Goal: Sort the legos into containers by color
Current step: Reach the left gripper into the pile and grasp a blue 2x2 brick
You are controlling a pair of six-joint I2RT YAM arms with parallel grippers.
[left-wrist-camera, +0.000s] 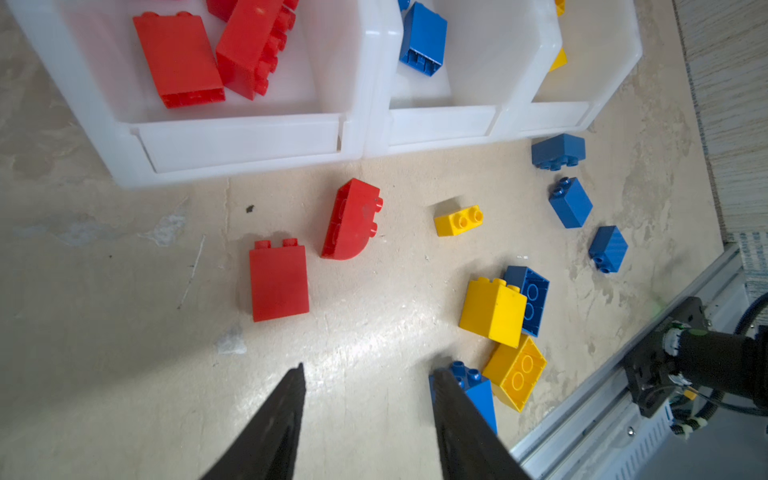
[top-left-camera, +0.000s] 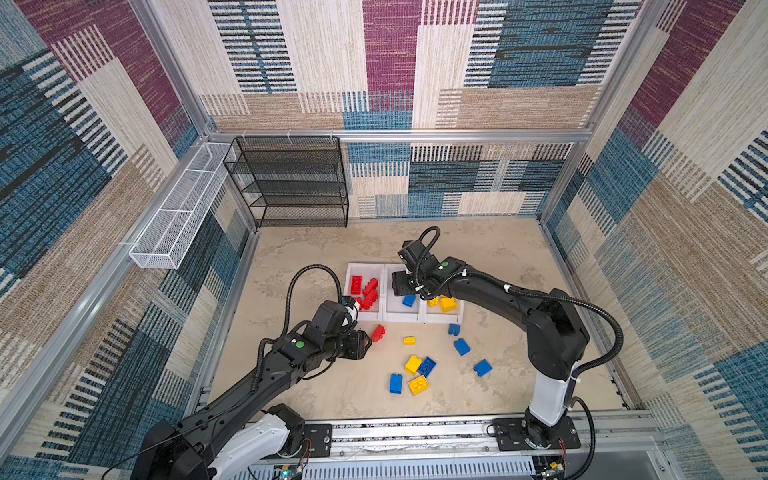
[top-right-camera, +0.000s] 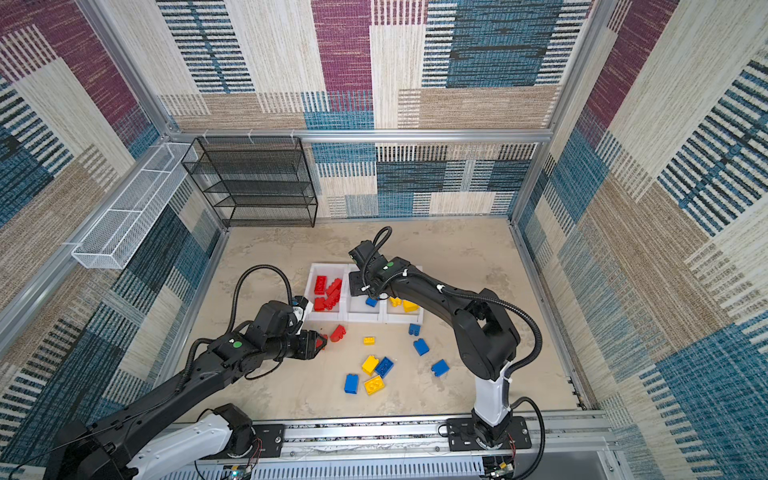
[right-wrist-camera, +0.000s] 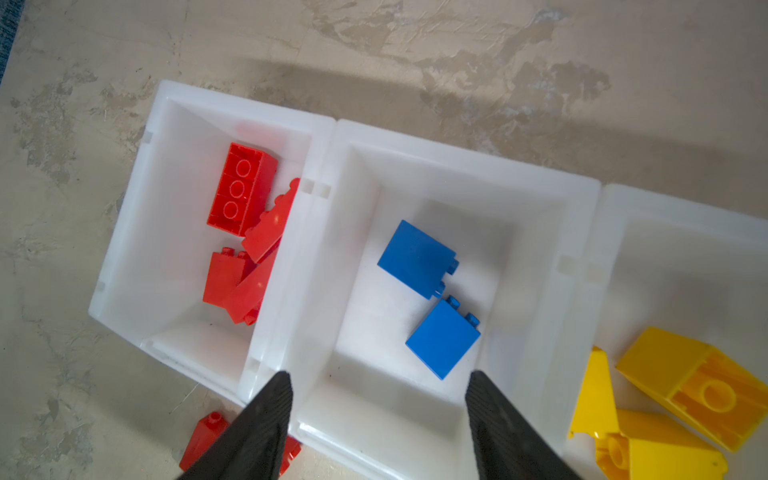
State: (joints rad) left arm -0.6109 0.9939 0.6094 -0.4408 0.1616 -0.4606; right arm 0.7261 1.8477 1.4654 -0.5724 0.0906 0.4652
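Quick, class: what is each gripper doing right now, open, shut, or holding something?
Left gripper: open, holding nothing.
Right gripper: open, holding nothing, above the middle white rectangular plastic bin.

Black rack [top-left-camera: 291, 183], wire basket [top-left-camera: 178, 212] (white).

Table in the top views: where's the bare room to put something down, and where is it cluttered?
Bare: the wide strip of table between the black rack and the white bins, and the side stretch from the bins to the right wall. Crowded: in front of the bins, where loose bricks lie scattered.
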